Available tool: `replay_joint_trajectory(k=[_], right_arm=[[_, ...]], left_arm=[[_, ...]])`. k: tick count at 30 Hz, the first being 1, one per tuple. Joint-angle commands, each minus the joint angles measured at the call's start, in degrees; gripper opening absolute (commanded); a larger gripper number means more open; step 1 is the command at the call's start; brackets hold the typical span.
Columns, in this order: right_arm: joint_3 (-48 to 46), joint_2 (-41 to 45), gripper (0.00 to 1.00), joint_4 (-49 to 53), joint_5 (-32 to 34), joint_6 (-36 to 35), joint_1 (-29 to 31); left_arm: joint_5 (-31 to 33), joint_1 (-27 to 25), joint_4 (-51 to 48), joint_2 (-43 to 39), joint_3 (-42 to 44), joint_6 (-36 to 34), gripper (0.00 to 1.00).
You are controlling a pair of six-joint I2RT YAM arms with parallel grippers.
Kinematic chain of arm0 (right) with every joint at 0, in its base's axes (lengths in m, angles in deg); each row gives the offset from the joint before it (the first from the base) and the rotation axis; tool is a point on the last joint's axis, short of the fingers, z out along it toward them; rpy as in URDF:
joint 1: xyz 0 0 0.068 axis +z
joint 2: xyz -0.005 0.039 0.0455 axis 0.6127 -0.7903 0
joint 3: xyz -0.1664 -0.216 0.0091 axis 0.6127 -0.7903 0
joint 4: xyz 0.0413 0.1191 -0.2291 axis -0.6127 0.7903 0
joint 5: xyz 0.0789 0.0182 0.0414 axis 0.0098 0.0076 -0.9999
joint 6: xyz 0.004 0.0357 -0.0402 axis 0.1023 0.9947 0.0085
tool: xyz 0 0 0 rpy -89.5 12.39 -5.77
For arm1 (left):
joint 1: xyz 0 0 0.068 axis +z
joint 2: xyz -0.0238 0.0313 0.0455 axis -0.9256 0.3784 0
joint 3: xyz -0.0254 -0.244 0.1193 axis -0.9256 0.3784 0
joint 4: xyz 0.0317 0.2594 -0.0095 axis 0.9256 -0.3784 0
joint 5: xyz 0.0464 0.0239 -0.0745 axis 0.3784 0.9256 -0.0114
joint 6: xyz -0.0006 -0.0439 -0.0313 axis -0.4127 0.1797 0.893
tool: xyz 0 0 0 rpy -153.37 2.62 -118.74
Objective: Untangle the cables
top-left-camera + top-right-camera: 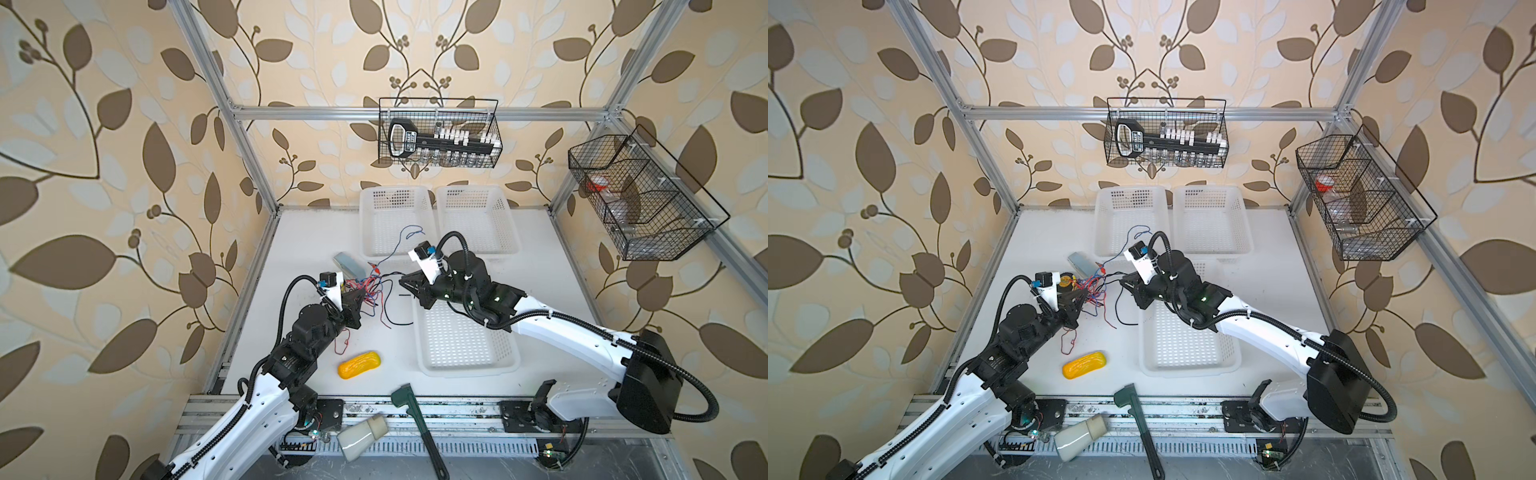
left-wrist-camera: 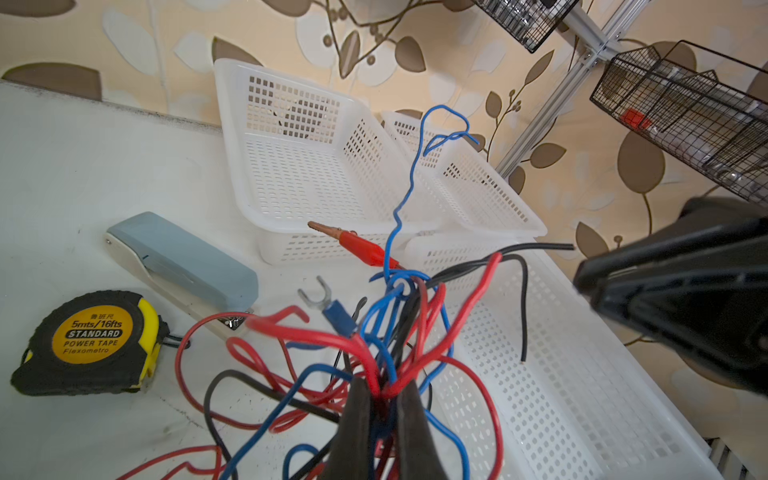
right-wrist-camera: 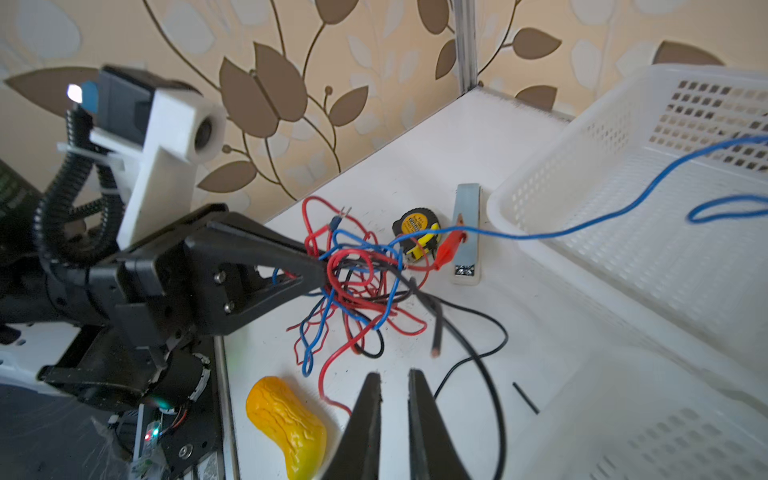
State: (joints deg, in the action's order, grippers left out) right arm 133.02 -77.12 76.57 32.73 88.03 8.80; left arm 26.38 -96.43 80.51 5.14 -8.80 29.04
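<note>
At the left of your table (image 2: 83, 174), seen from the left wrist, a yellow-and-black tape measure (image 2: 89, 338) lies flat, with a pale blue stapler (image 2: 187, 259) just beside it. Next comes your left gripper (image 2: 384, 386): its jaws are pressed together on the cables (image 2: 399, 316), pinching a bunch of red, blue and black strands where they cross. The tangle bunches at the tips, and loose loops and ends trail onto the table around it. In both top views you find this knot between the two arms, left of the table's middle. A red alligator clip (image 2: 361, 245) and a blue-sleeved fork terminal (image 2: 332, 311) stick out of the knot on the stapler's side. One long blue strand (image 2: 409, 174) runs out towards the back, its curled end over the left back basket (image 1: 365, 224). Nearer the front edge a glossy yellow moulded piece (image 1: 359, 364) lies well apart from the knot, a red end trailing towards it. Further right, your right gripper (image 3: 394, 374) points at the tangle, near it but apart. Its jaws stand a narrow slit apart, the table showing through. A black cable (image 3: 490, 328) sweeps past just beside the tips, and you cannot tell whether it touches them. The right arm reaches over the near white basket (image 1: 469, 371)
</note>
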Motion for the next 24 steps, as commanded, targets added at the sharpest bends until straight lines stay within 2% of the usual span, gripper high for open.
replay_joint_trajectory(k=[1, 8, 13, 16, 24], right_arm=[[-0.6, -1.7, 0.16, -4.1, -1.2, 0.9, 1.7], [0.2, -5.8, 0.25, -8.9, 0.4, 5.2, 2.5], [1.3, -8.0, 0.27, -10.4, 1.5, 7.2, 2.5], [1.7, -9.1, 0.27, -11.9, 1.5, 8.3, 2.5], [2.8, -11.1, 0.19, -15.4, -0.8, 10.6, 2.5]], left_arm=[[-1.6, -0.1, 5.1, -0.3, -2.8, 1.7, 0.00], [-3.7, -0.1, 6.6, 0.4, -3.0, 3.4, 0.00], [-4.6, -0.1, 7.9, 0.0, -2.2, 4.4, 0.00], [-5.0, -0.1, 8.5, 0.0, -2.0, 4.4, 0.00], [-5.1, -0.1, 9.2, 0.2, -1.0, 4.5, 0.00]])
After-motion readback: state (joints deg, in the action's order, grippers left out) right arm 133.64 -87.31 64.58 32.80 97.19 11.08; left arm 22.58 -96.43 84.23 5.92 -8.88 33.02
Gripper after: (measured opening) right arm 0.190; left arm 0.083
